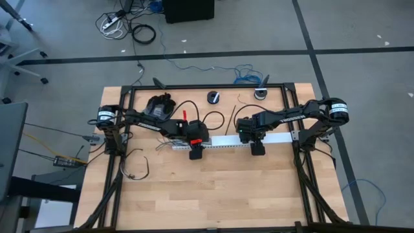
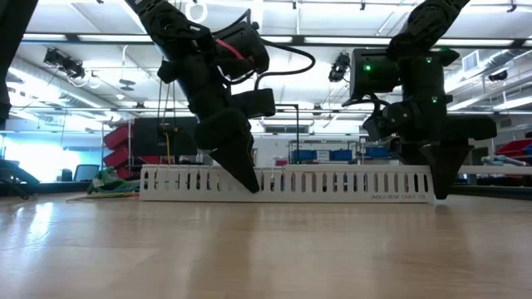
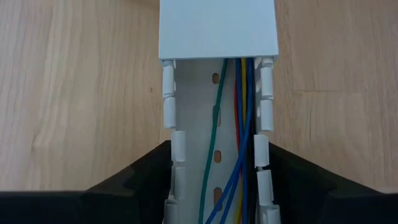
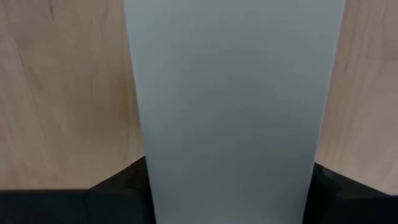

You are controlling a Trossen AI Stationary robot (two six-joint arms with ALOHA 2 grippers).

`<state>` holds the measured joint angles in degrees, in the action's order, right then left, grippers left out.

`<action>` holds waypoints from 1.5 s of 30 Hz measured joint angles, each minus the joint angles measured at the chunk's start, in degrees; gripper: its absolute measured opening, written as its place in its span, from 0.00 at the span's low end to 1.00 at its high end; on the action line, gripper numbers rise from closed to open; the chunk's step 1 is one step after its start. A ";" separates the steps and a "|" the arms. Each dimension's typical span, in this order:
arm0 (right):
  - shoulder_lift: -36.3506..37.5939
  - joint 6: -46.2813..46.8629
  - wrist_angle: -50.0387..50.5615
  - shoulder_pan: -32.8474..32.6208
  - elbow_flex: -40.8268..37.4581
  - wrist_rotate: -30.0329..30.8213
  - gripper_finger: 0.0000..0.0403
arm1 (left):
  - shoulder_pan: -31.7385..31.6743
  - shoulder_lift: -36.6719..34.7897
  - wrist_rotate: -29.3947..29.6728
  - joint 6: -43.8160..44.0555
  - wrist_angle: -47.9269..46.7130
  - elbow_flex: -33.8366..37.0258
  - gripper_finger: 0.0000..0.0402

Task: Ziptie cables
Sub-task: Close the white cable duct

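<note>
A white slotted duct lies flat across the middle of the wooden table. Coloured cables, green, red, yellow and blue, run along its open channel. A white cover closes the stretch beyond them. My left gripper straddles the open stretch near the duct's left part. My right gripper straddles the covered stretch farther right. A few loose wire ends stick out at the duct's left end. My left gripper has the duct between its two fingers, one against each slotted side wall, just short of the cover's edge. It comes slanting down from the table's left, looking along the duct. The duct rests flat on the table. My right gripper has the covered stretch of the duct between its two fingers, one at each long side. The fingers point down from above. The cover hides the cables here. The duct stays on the table.
At the table's far edge sit a black bundle and two small round parts. A loose black wire curls at the left. A black metal frame borders the table. Bare wood stretches toward the near edge.
</note>
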<state>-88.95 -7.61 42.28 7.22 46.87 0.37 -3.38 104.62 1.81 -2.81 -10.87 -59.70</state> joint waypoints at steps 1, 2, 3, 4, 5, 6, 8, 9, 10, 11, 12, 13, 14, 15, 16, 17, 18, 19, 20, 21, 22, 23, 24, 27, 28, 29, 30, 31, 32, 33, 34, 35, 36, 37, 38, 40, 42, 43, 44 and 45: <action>0.00 0.10 0.02 0.00 0.00 -0.01 0.57 | 0.00 0.00 -0.08 0.00 -0.02 0.00 0.55; 0.00 0.27 0.06 0.00 0.00 -0.04 0.57 | 0.00 0.00 -0.17 0.00 0.00 0.00 0.55; 0.00 0.42 0.15 0.00 0.00 -0.08 0.57 | 0.00 0.00 -0.23 -0.01 0.01 0.00 0.55; 0.00 0.46 0.27 0.00 0.00 -0.10 0.57 | 0.00 0.00 -0.23 -0.02 0.05 0.00 0.55; 0.00 0.49 0.44 0.00 0.00 -0.12 0.57 | 0.00 0.00 -0.28 -0.04 0.16 0.00 0.56; 0.00 0.53 0.53 0.00 0.02 -0.14 0.57 | 0.00 0.00 -0.36 -0.02 0.22 0.00 0.57; 0.00 0.61 0.65 0.00 0.02 -0.16 0.57 | 0.00 0.00 -0.49 -0.01 0.24 -0.02 0.60; 0.00 0.67 0.72 0.00 0.04 -0.21 0.57 | 0.00 0.00 -0.48 0.03 0.29 -0.02 0.62; 0.00 0.76 0.60 0.00 0.07 -0.31 0.57 | 0.00 0.01 -0.49 0.21 0.79 -0.02 0.64; 0.00 0.96 -0.40 -0.02 0.25 -0.47 0.57 | 0.00 0.02 -0.61 0.22 2.11 -0.30 0.67; 0.00 1.06 -1.16 -0.02 0.49 -0.56 0.57 | 0.00 -0.03 -0.68 0.22 3.04 -0.57 0.69; 0.04 1.08 -1.19 -0.02 0.57 -0.56 0.57 | 0.02 -0.19 -0.85 0.22 3.23 -0.65 0.71; 0.04 1.04 -1.11 -0.02 0.54 -0.51 0.57 | 0.02 -0.22 -0.92 0.24 3.48 -0.59 0.72; 0.02 0.95 -1.04 -0.02 0.50 -0.34 0.57 | 0.02 -0.10 -0.97 0.24 4.04 -0.51 0.74; 0.02 0.92 -0.50 -0.02 0.46 -0.34 0.57 | 0.02 0.00 -1.03 0.22 4.11 -0.42 0.75; 0.04 0.89 -0.45 -0.02 0.39 -0.33 0.57 | 0.02 0.00 -1.27 0.22 3.98 -0.37 0.76; 0.02 0.89 -0.59 -0.02 0.39 -0.30 0.57 | 0.02 0.00 -1.44 0.23 3.97 -0.37 0.77; 0.02 0.91 -0.58 -0.02 0.39 -0.29 0.57 | 0.02 -0.01 -1.47 0.22 3.59 -0.37 0.77; 0.02 0.91 -0.47 -0.02 0.39 -0.29 0.57 | 0.02 -0.02 -1.47 0.22 2.76 -0.39 0.77; 0.02 0.89 -0.28 -0.02 0.37 -0.27 0.57 | 0.02 -0.02 -1.47 0.23 2.00 -0.37 0.77; 0.02 0.87 -0.18 -0.02 0.39 -0.21 0.57 | 0.02 -0.02 -1.47 0.29 1.47 -0.37 0.77; 0.02 0.87 -0.16 -0.02 0.38 -0.19 0.57 | 0.02 -0.02 -1.45 0.31 1.03 -0.37 0.77; 0.02 0.86 -0.15 -0.02 0.37 -0.18 0.57 | 0.02 -0.02 -1.47 0.31 0.61 -0.37 0.77; 0.02 0.82 -0.07 -0.02 0.34 -0.16 0.57 | 0.02 -0.02 -1.44 0.24 -0.69 -0.28 0.77; 0.02 0.78 -0.02 -0.02 0.33 -0.16 0.57 | 0.02 -0.02 -1.45 0.24 -0.62 -0.28 0.77; 0.02 0.68 0.07 -0.02 0.33 -0.14 0.57 | 0.02 -0.02 -1.45 0.22 -0.44 -0.28 0.77; 0.02 0.68 0.09 -0.02 0.29 -0.14 0.57 | 0.02 -0.02 -1.45 0.22 -0.35 -0.28 0.77; 0.02 0.68 0.09 -0.02 0.28 -0.14 0.57 | 0.02 -0.02 -1.45 0.20 -0.30 -0.28 0.77; 0.02 0.68 0.09 -0.02 0.28 -0.14 0.57 | 0.02 -0.02 -1.45 0.20 -0.24 -0.28 0.77; 0.02 0.65 0.11 -0.02 0.28 -0.13 0.57 | 0.02 -0.02 -1.44 0.20 -0.22 -0.28 0.76; 0.02 0.65 0.11 -0.02 0.28 -0.12 0.57 | 0.02 -0.02 -1.42 0.20 -0.22 -0.28 0.75; 0.02 0.65 0.14 -0.02 0.27 -0.13 0.57 | 0.01 -0.02 -1.41 0.17 -0.21 -0.28 0.74; 0.02 0.63 0.15 -0.02 0.26 -0.14 0.57 | 0.01 -0.02 -1.41 0.17 -0.20 -0.28 0.72; 0.02 0.58 0.15 -0.02 0.26 -0.13 0.57 | 0.00 -0.02 -1.36 0.17 -0.16 -0.28 0.71; 0.02 0.52 0.15 -0.02 0.26 -0.12 0.57 | 0.00 -0.02 -1.13 0.21 -0.13 -0.28 0.69; 0.02 0.52 0.05 -0.02 0.25 -0.12 0.57 | 0.02 -0.02 -0.36 0.28 -0.12 -0.26 0.66; 0.02 0.52 -0.17 -0.02 0.23 -0.10 0.57 | 0.02 -0.02 -0.14 0.30 -0.13 -0.26 0.64; 0.02 0.52 -0.24 -0.02 0.22 -0.10 0.57 | 0.02 -0.02 -0.14 0.31 -0.11 -0.26 0.62; 0.02 0.52 -0.22 -0.02 0.22 -0.09 0.57 | 0.02 -0.02 -0.14 0.31 0.02 -0.26 0.61; 0.02 0.50 -0.20 -0.02 0.22 -0.07 0.57 | 0.02 -0.02 -0.14 0.33 0.25 -0.24 0.60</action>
<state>-88.92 -7.12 42.09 7.20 47.09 0.30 -3.36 104.60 1.67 -2.48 -10.62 -59.94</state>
